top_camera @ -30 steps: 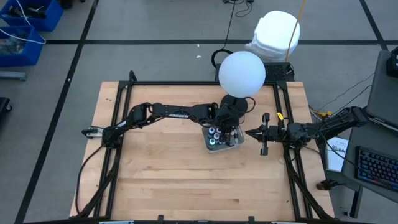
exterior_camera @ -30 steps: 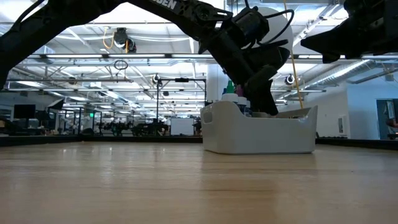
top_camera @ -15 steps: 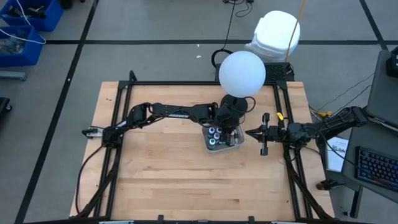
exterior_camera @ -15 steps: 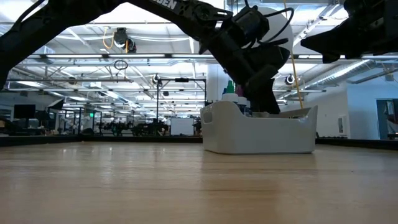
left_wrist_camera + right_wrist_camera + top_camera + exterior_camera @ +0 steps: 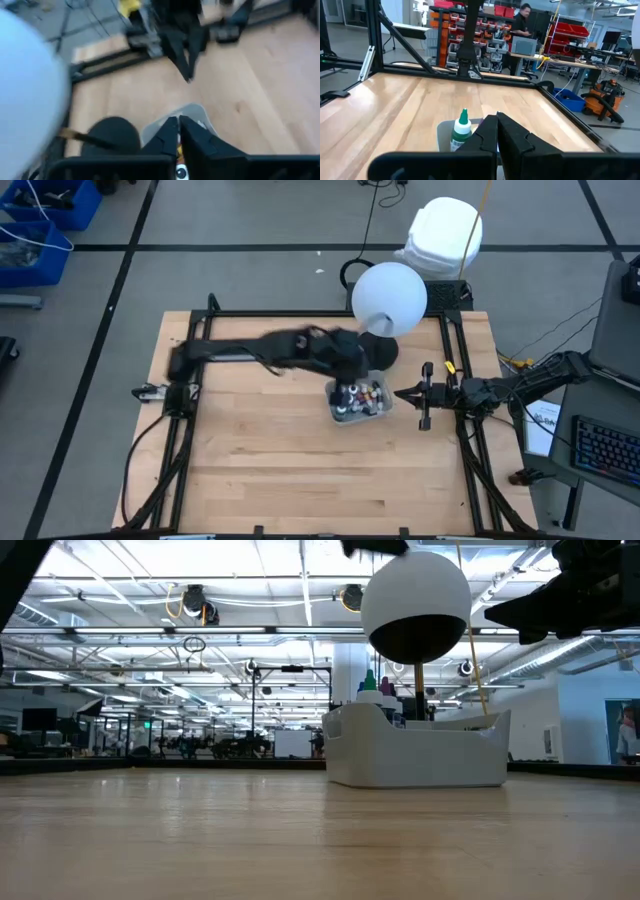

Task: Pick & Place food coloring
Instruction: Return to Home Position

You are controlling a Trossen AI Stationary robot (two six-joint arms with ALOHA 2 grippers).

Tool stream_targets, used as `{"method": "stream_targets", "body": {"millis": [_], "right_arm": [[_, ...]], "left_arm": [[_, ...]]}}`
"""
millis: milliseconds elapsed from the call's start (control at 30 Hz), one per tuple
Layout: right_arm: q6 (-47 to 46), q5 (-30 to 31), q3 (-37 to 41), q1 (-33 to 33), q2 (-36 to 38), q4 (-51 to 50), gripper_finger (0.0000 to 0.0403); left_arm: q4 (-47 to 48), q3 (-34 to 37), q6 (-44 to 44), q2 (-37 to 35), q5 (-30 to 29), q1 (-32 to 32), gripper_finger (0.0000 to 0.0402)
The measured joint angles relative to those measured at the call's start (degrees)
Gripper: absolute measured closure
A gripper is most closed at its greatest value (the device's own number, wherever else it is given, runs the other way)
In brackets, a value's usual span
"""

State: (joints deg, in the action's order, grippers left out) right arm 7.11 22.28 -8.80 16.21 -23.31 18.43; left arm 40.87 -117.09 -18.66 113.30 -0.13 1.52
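Draw left gripper (image 5: 178, 123) — fingers narrow, empty — up and left, clear of tray (image 5: 420, 758), food coloring (image 5: 362, 394) and right gripper (image 5: 496, 121), likewise narrow.

Cluster of small food coloring bottles (image 5: 357, 394) standing packed together inside a grey tray (image 5: 338, 416) right of the middle of the table (image 5: 280, 470), pale round tops with dark centres, a touch of red, one upright green-tipped bottle (image 5: 462, 128) with a white collar rising above the tray's wall.
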Motion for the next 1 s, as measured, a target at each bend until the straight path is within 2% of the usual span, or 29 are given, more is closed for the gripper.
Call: {"method": "stream_targets", "body": {"millis": [100, 233, 467, 633, 767, 1000], "right_arm": [[-0.4, -0.1, 0.0, 0.0, 0.3, -0.4, 0.0403], [-0.6, -0.2, 0.0, 0.0, 0.8, -1.4, 0.0403], [-0.1, -7.4, 0.0, 0.0, 1.6, -1.1, 0.0403], [0.6, -7.6, 0.0, 0.0, 3.5, -1.2, 0.0403], [1.2, -11.9, 0.0, 0.0, 7.1, -2.7, 0.0403], [1.0, -11.8, 0.2, -0.4, 16.6, -9.6, 0.0403]], "left_arm": [[0.7, 5.3, 2.7, -7.3, 0.3, 0.6, 0.0391], [-3.1, 18.1, 3.9, -18.3, -0.8, -0.9, 0.0397], [-20.8, 48.4, 11.4, -41.0, -5.2, -5.6, 0.0398], [-37.3, 69.5, 15.9, -55.4, -9.9, -10.6, 0.0399], [-47.6, 82.8, 16.5, -63.5, -15.1, -15.3, 0.0400], [-59.2, 98.6, 17.1, -73.6, -25.7, -22.0, 0.0400]]}}
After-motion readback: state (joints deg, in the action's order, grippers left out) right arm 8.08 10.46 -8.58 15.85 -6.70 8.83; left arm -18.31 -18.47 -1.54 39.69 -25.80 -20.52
